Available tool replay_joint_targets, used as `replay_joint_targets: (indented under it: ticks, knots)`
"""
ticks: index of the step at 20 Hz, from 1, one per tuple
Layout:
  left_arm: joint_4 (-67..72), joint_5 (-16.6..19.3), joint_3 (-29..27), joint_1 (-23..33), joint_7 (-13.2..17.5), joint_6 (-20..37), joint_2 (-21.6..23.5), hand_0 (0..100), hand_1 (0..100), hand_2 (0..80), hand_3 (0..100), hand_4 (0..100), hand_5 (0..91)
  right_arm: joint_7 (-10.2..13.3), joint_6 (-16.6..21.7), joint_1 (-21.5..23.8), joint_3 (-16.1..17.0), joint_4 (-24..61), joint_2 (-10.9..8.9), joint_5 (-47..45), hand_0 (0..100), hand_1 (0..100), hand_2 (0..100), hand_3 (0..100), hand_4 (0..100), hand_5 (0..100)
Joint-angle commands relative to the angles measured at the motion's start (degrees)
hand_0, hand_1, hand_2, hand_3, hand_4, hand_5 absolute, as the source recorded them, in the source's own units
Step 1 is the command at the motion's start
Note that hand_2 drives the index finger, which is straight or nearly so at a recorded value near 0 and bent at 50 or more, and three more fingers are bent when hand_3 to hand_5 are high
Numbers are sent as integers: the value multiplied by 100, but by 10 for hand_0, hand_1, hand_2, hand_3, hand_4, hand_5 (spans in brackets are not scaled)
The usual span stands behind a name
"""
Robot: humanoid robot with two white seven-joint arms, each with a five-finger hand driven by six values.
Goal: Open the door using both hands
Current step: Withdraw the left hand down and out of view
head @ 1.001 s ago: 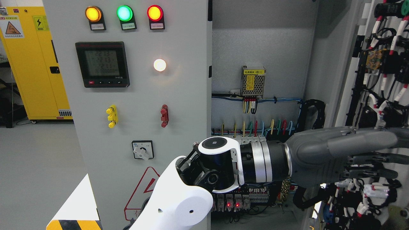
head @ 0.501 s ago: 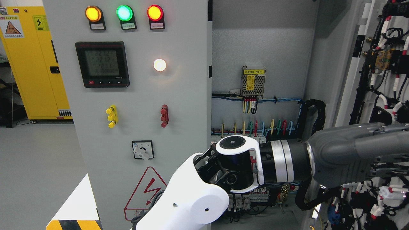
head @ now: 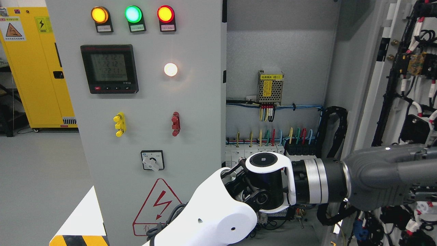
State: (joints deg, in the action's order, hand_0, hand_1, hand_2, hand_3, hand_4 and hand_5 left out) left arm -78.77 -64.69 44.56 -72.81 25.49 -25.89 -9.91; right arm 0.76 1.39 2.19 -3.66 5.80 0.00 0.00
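Observation:
The cabinet's right door (head: 382, 78) stands swung open at the right edge, its inner face with black components and red-and-white wiring turned toward me. My left arm comes in at the bottom, left of the middle, and reaches across to it. The grey left hand (head: 406, 177) lies against the door's inner side with its fingers (head: 414, 162) stretched out straight, holding nothing. The fingertips run off the right edge. The left door (head: 153, 102) is closed. It carries four lamps, a meter, a rotary switch and a shock warning sign. My right arm does not show.
Inside the open cabinet (head: 280, 51) are a small power supply (head: 270, 87), coloured wires and breakers (head: 269, 143) behind my forearm. A yellow cabinet (head: 37, 68) stands at the far left on the grey floor. A black-and-yellow striped edge (head: 78, 239) shows at the bottom left.
My left arm has moved to the right and slightly down. The right door has swung further open with it, and more of the hand has left the frame.

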Motion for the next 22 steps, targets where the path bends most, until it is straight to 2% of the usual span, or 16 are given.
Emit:
replay_joint_targets:
  ticks: [1, 6, 9, 11, 12, 15, 22]
  knots:
    - [73, -9, -588, 13, 8, -266, -20, 120, 556, 0, 0, 0, 0, 3, 1, 0, -3, 0, 9, -158, 0, 500, 40, 0, 0, 0]
    - [-260, -17, -1134, 276, 26, -495, 23, 120, 556, 0, 0, 0, 0, 3, 1, 0, -21, 0, -9, -158, 0, 500, 40, 0, 0, 0]
    - [-700, 27, -1160, 680, 17, -557, 146, 120, 556, 0, 0, 0, 0, 3, 1, 0, -21, 0, -9, -158, 0, 500, 40, 0, 0, 0]
    - [-893, 105, -1117, 978, 17, -548, 400, 120, 556, 0, 0, 0, 0, 3, 1, 0, -21, 0, -9, -149, 0, 500, 40, 0, 0, 0]
    - [-972, 236, -1116, 1154, 17, -548, 506, 120, 556, 0, 0, 0, 0, 3, 1, 0, -21, 0, -9, -158, 0, 500, 40, 0, 0, 0]
    - [-1166, 921, -1116, 1795, 9, -531, 682, 120, 556, 0, 0, 0, 0, 3, 1, 0, -12, 0, -9, -158, 0, 500, 40, 0, 0, 0]
    - [-1676, 2310, -1169, 3614, -18, -461, 1262, 120, 556, 0, 0, 0, 0, 3, 1, 0, -12, 0, -9, -158, 0, 500, 40, 0, 0, 0]
